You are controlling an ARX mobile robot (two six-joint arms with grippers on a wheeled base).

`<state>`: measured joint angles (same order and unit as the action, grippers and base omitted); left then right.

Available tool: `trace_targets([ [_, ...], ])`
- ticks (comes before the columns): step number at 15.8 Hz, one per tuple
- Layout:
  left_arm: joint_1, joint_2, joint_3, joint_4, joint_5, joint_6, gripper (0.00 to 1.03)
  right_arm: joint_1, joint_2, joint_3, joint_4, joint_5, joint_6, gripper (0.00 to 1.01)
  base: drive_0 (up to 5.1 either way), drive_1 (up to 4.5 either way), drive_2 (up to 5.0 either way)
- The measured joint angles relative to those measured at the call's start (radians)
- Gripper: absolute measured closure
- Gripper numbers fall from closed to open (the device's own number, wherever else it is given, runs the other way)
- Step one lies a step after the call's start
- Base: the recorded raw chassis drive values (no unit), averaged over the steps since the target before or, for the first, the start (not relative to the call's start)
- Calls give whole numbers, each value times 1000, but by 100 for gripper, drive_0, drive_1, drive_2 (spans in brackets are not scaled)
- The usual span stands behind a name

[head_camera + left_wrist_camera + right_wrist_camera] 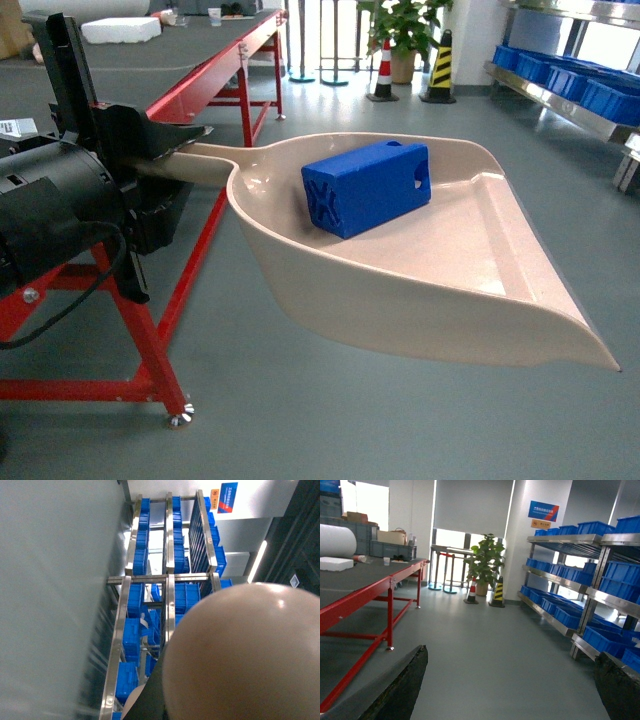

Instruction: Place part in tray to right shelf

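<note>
The blue part (pixel 365 187) lies on its side inside the beige tray (pixel 450 275), near the handle end, with its X-ribbed face towards me. The tray hangs level above the floor. My left gripper (pixel 165 148) is shut on the tray's handle (pixel 205 155) at the left. In the left wrist view the tray's rounded underside (pixel 250 655) fills the lower right. The right shelf (pixel 560 95) stands at the far right, well apart from the tray. My right gripper (pixel 510 690) is open over bare floor, with nothing between its fingers (pixel 400 690), and is out of the head view.
A red-framed table (pixel 215 90) runs along the left, close to my left arm. Blue crates (pixel 560 605) fill the steel shelf (pixel 555 622) on the right. A potted plant (pixel 487 560) and traffic cones (pixel 496 592) stand at the far end of the grey floor.
</note>
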<state>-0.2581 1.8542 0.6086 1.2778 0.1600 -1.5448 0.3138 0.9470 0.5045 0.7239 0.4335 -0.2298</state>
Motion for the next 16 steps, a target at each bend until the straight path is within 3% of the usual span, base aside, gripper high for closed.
trace_targets([
  [16, -3, 0, -1, -3, 3, 0, 89, 0, 0, 0, -3, 1, 0, 3, 500, -231, -255],
])
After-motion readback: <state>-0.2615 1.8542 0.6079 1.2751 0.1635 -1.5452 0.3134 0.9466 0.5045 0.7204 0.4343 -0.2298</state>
